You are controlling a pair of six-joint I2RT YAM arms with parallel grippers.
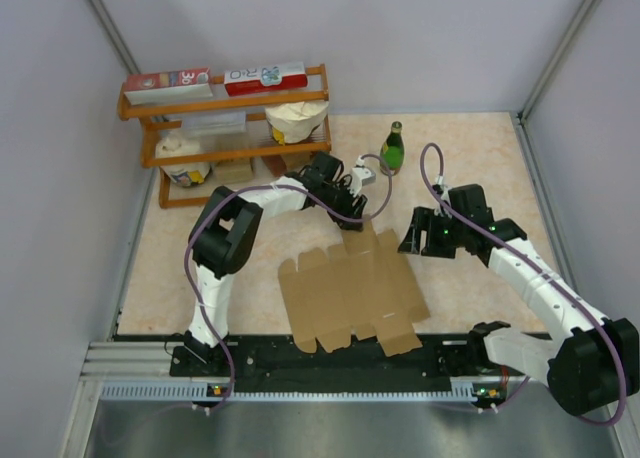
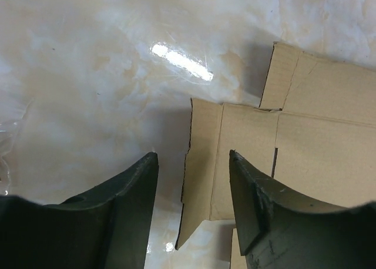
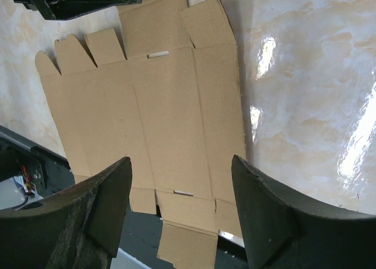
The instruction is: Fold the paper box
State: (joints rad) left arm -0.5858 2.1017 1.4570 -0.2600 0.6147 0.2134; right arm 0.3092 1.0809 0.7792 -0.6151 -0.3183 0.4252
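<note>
The paper box [image 1: 350, 288] is a flat brown die-cut sheet lying on the table, its near flaps reaching over the black rail. My left gripper [image 1: 350, 218] hangs at the sheet's far edge. In the left wrist view the left gripper [image 2: 192, 154] stands open, with a narrow end flap [image 2: 202, 163] between the fingers; its edge looks slightly raised and touches neither finger. My right gripper [image 1: 412, 240] hovers above the sheet's right side. The right wrist view shows the right gripper [image 3: 182, 160] open over the paper box [image 3: 164, 116], holding nothing.
A wooden shelf [image 1: 225, 128] with red-and-white cartons [image 1: 265, 78] and bagged goods stands at the back left. A green bottle [image 1: 393, 148] stands behind the left gripper. The black rail [image 1: 340, 353] runs along the near edge. Grey walls close in both sides.
</note>
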